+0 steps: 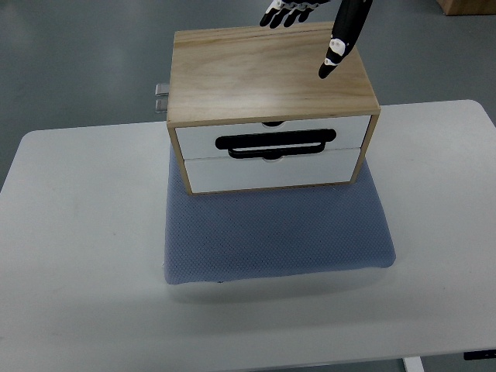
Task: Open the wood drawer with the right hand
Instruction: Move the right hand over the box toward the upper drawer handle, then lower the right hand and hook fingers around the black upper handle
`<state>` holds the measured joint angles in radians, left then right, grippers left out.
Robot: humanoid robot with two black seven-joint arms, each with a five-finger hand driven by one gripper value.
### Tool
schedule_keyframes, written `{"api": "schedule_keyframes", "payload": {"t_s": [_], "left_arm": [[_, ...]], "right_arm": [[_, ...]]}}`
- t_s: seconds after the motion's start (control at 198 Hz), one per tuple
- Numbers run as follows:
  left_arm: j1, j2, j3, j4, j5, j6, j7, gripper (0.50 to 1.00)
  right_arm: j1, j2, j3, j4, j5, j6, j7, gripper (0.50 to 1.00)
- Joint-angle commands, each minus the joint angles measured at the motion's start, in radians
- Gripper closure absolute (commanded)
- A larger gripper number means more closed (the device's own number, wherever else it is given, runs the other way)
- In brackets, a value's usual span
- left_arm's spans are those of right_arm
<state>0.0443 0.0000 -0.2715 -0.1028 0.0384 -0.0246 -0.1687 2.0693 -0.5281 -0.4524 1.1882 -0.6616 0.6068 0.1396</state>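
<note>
Wood drawer [271,155] closed, no readable labels | robot hand [310,23] above box, fingers spread, empty

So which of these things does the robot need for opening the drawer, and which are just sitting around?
For the job:
- wood drawer box
- upper white drawer
- black handle
- robot hand, above the box's back edge

Just lying about:
- blue mat under the box
- white table
- metal bracket at the left side of the box
- cardboard box, far corner
</note>
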Motion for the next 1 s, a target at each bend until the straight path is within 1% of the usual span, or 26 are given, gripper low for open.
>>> {"api": "schedule_keyframes", "payload": {"t_s": [0.0,0.116,0.313,0.454,0.499,0.565,0.575,0.63,0.716,0.792,0.847,0.898,0.903,0.913,0.993], "left_arm": [[0.0,0.0,0.0,0.0,0.0,0.0,0.0,0.5],[0.0,0.0,0.0,0.0,0.0,0.0,0.0,0.5],[0.0,0.0,0.0,0.0,0.0,0.0,0.0,0.5],[0.0,0.0,0.0,0.0,0.0,0.0,0.0,0.5],[0.0,0.0,0.0,0.0,0.0,0.0,0.0,0.5],[0.0,0.0,0.0,0.0,0.0,0.0,0.0,0.5],[0.0,0.0,0.0,0.0,0.0,0.0,0.0,0.5],[0.0,0.0,0.0,0.0,0.0,0.0,0.0,0.5],[0.0,0.0,0.0,0.0,0.0,0.0,0.0,0.5],[0.0,0.0,0.0,0.0,0.0,0.0,0.0,0.5],[0.0,0.0,0.0,0.0,0.0,0.0,0.0,0.5],[0.0,0.0,0.0,0.0,0.0,0.0,0.0,0.5],[0.0,0.0,0.0,0.0,0.0,0.0,0.0,0.5],[0.0,0.0,0.0,0.0,0.0,0.0,0.0,0.5],[0.0,0.0,0.0,0.0,0.0,0.0,0.0,0.5]], "right_arm": [[0.029,0.031,-0.006,0.059,-0.004,0.004,0.0,0.556],[0.026,0.075,-0.008,0.083,-0.001,0.002,-0.005,0.556],[0.023,0.086,-0.014,0.146,0.01,0.004,-0.003,0.556],[0.015,0.106,-0.015,0.148,0.039,-0.009,-0.011,0.556],[0.014,0.106,-0.017,0.148,0.066,-0.009,-0.032,0.556],[0.0,0.105,-0.019,0.146,0.128,-0.019,-0.09,0.556],[0.0,0.105,-0.019,0.146,0.128,-0.019,-0.09,0.556],[-0.009,0.106,-0.019,0.146,0.168,-0.042,-0.135,0.556],[-0.02,0.106,-0.022,0.146,0.203,-0.068,-0.169,0.556],[-0.031,0.106,-0.026,0.146,0.234,-0.09,-0.212,0.556],[-0.041,0.106,-0.026,0.149,0.264,-0.107,-0.265,0.556],[-0.041,0.106,-0.026,0.149,0.264,-0.107,-0.265,0.556],[-0.052,0.106,-0.025,0.162,0.293,-0.119,-0.302,0.556],[-0.054,0.106,-0.026,0.165,0.298,-0.121,-0.308,0.556],[-0.061,0.102,-0.025,0.194,0.32,-0.125,-0.325,0.556]]}}
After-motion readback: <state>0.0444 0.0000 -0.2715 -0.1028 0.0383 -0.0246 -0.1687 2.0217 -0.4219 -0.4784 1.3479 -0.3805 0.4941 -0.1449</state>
